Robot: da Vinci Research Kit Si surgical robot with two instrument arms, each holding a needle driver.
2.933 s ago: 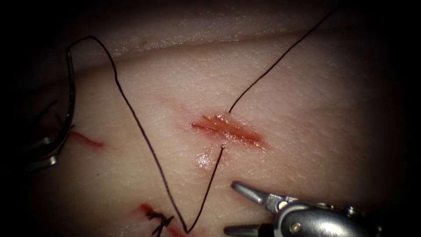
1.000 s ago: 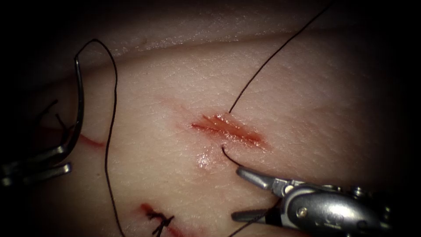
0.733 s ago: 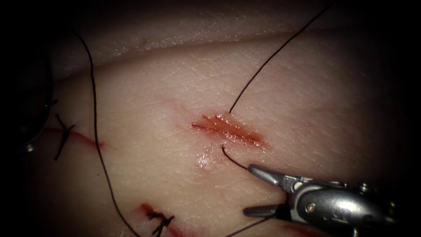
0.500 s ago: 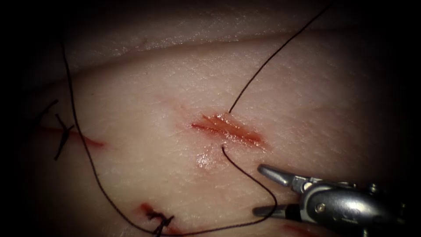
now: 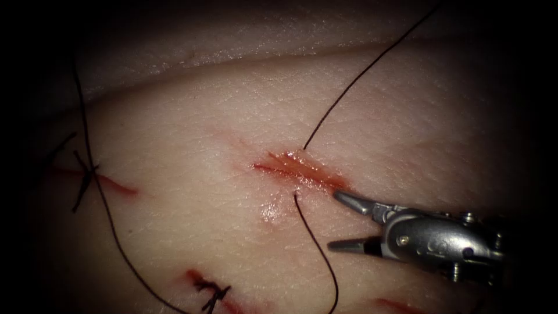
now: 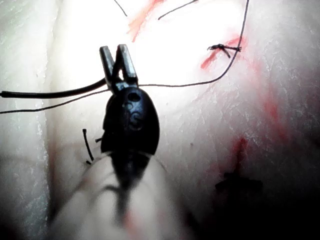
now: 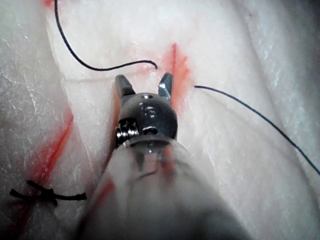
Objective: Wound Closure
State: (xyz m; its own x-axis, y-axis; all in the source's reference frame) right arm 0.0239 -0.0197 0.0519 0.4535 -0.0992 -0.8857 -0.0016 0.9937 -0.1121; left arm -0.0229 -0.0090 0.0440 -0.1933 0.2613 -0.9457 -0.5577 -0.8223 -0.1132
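Two hands: we are logging the right hand, apart and empty, nearing the cut; the left hand clamping the needle, drawing thread leftward.

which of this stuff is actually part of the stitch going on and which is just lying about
Job in hand: cut; thread passing through it; needle, out of the tissue, held near one end by the left claw; right claw, open, holding nothing.

Lying about: two stitched cuts to the left, with knots.
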